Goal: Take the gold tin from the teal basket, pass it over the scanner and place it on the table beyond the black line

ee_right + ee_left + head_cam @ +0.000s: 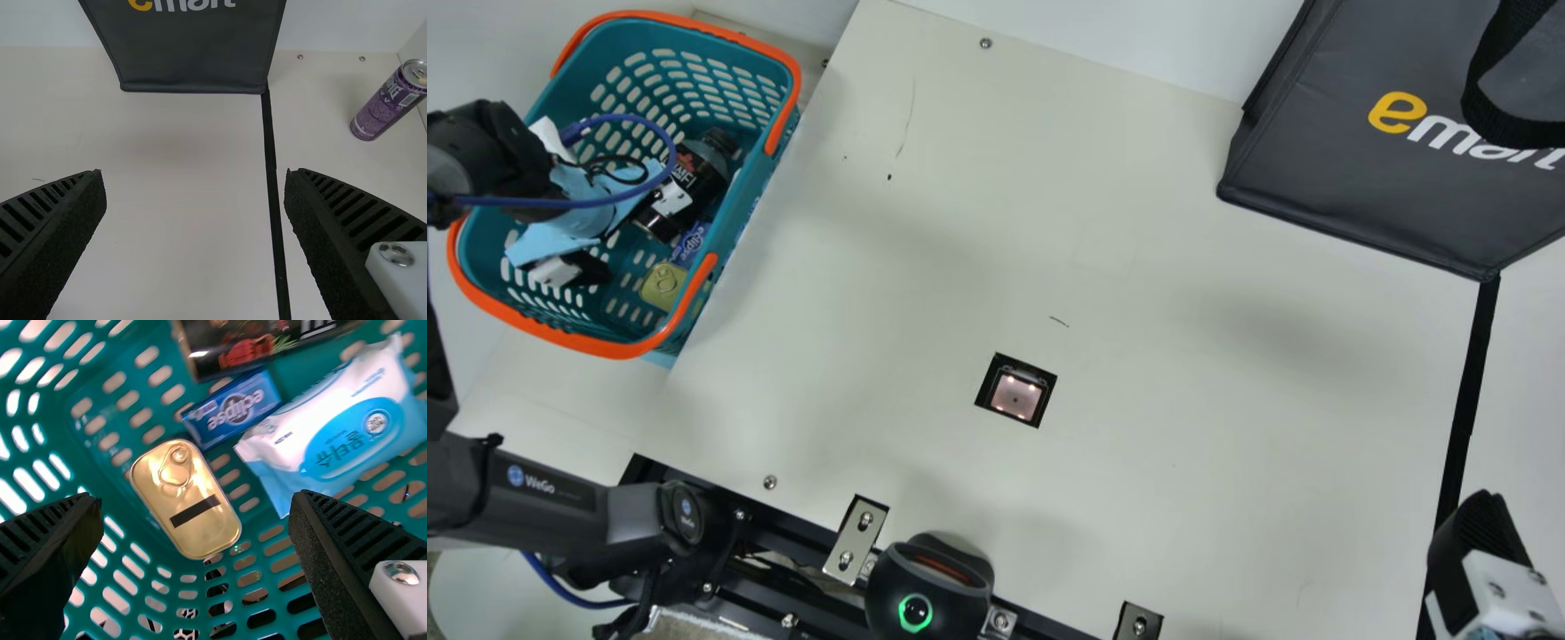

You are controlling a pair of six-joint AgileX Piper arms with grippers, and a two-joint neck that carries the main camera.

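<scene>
Clearly seen in left wrist view: gold rounded-rect. metal tin point(185, 499), lying lid-up on floor of teal perforated plastic basket w/ orange handles point(605, 348). Lid glossy, w/ pull-ring point(175, 475) nr one end & short dark bar point(195, 511) across it; rim raised, corners rounded. Same view: small blue packet point(233, 410) just beside tin; white-and-blue soft pack point(340, 427) nr both. Left gripper point(624, 244) in basket, above tin, fingers spread apart.

Main view: square black-framed scanner point(1016, 396) w/ lit window, set in cream table point(1183, 356) btwn basket & black line point(1465, 409); dark grey bag point(1325, 160) at line's far end. Right wrist view: purple metal can point(385, 107) on table beyond line; right gripper point(1480, 542), fingers wide apart, over table nr line.
</scene>
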